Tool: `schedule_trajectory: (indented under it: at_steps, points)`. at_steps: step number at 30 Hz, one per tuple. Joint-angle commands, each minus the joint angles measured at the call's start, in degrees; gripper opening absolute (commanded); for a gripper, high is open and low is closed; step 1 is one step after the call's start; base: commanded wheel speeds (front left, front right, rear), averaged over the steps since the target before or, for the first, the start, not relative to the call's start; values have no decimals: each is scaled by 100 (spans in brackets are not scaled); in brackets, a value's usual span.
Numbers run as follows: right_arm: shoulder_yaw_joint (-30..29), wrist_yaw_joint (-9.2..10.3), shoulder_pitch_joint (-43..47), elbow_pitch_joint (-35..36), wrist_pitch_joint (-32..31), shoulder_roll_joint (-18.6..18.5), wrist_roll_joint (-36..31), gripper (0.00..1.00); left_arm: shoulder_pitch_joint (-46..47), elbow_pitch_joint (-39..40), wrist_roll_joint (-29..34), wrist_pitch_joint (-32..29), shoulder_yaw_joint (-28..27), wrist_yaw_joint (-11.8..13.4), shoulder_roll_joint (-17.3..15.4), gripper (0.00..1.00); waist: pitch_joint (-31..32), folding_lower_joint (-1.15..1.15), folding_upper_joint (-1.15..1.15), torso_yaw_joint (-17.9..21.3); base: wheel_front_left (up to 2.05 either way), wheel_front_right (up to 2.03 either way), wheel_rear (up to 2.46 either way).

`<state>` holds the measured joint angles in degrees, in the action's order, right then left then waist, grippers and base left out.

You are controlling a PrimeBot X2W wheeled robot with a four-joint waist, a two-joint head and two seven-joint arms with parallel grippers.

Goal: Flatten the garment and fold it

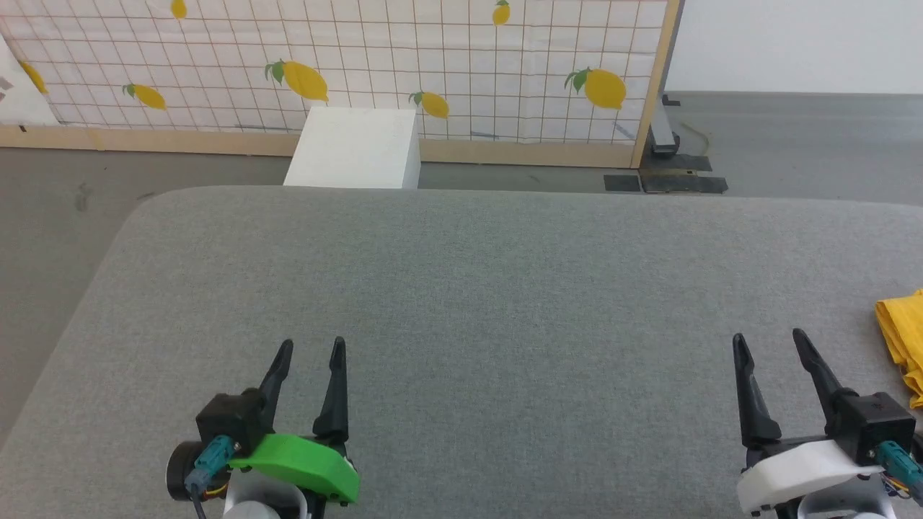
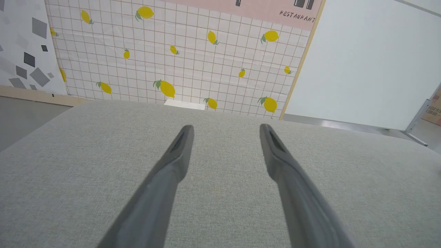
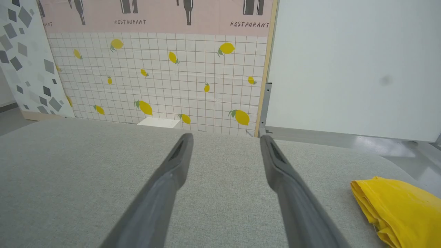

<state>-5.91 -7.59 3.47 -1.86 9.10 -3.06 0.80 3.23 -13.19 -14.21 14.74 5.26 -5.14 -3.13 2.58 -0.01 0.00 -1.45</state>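
While garment lies bundled at right edge of table, near right gripper, nothing is held: jaws of it and of left gripper are spread wide, empty. Fabric is judged light, soft, limp, layered; one outer corner is best pinched, not whole bundle.

The yellow garment is lying bunched up, maybe folded, at the right edge of the grey surface.

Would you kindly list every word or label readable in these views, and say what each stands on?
"RESTAURANT": on the pink band above the lemon-patterned backdrop, repeated along it.
Print on the brown box, left wrist view's right edge: too small to read.
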Motion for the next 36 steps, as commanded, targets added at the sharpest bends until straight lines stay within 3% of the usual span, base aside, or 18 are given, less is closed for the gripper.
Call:
schedule_trajectory:
  at_steps: [1,20,21,36]
  points:
    - [18,10,87,22,15,15,44,100,-100,-14,-82,26,16,24,24,100,23,1,0,-30,0,0,0]
    - [132,10,144,3,-17,18,253,100,-138,-64,-170,26,36,83,24,100,2,1,0,-20,0,0,0]
    - [123,0,60,1,-9,4,233,0,-56,-60,-150,0,39,66,1,0,2,1,0,-20,0,0,0]
    - [118,0,63,-1,-10,3,230,0,-52,-59,-148,-5,74,65,0,0,-2,1,0,-13,0,0,0]
